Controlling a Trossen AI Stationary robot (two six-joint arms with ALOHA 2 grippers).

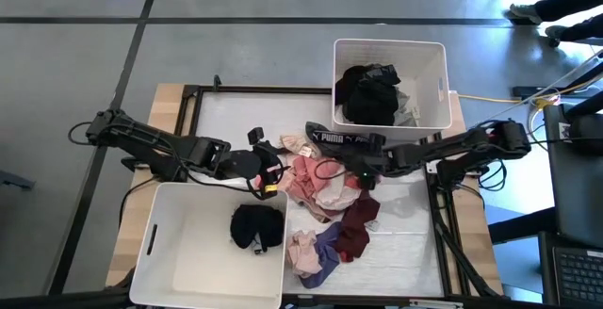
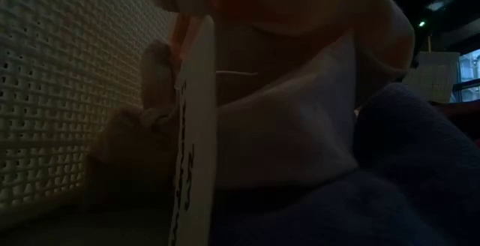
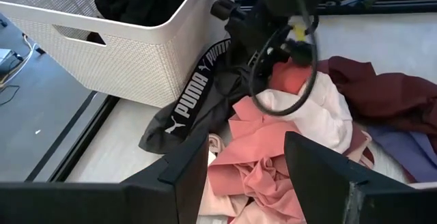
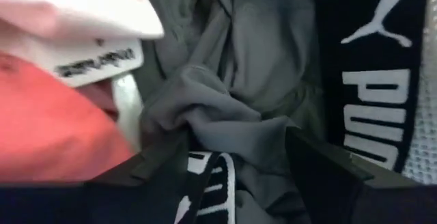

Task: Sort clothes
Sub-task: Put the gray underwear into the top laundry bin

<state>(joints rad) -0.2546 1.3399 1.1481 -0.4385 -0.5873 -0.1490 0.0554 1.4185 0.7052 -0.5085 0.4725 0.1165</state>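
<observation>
A pile of clothes (image 1: 325, 201) lies on the table: pink, white, maroon and purple pieces, and a grey garment with a black Puma waistband (image 1: 334, 138). My left gripper (image 3: 246, 176) is open and empty, high over the pile's left side and its pink cloth (image 3: 256, 162). My right gripper (image 4: 246, 176) is open, low on the pile's far right part, at the grey garment (image 4: 225, 108). One black garment (image 1: 257, 226) lies in the near bin. Black and grey clothes (image 1: 372, 92) lie in the far bin. My right gripper comes at the grey Puma garment slanting down from the table's right side. Its open fingers (image 4: 328, 176) stand on either side of a raised fold of the grey cloth (image 4: 232, 138) beside the black waistband. I cannot tell whether they touch it. The garment lies on the pile.
A white bin (image 1: 188, 262) stands at the table's near left corner, and another white bin (image 1: 438, 64) at the far right. The low view is filled by pale pink cloth with a label (image 2: 195, 126), purple cloth (image 2: 405, 171) and a bin wall (image 2: 67, 88).
</observation>
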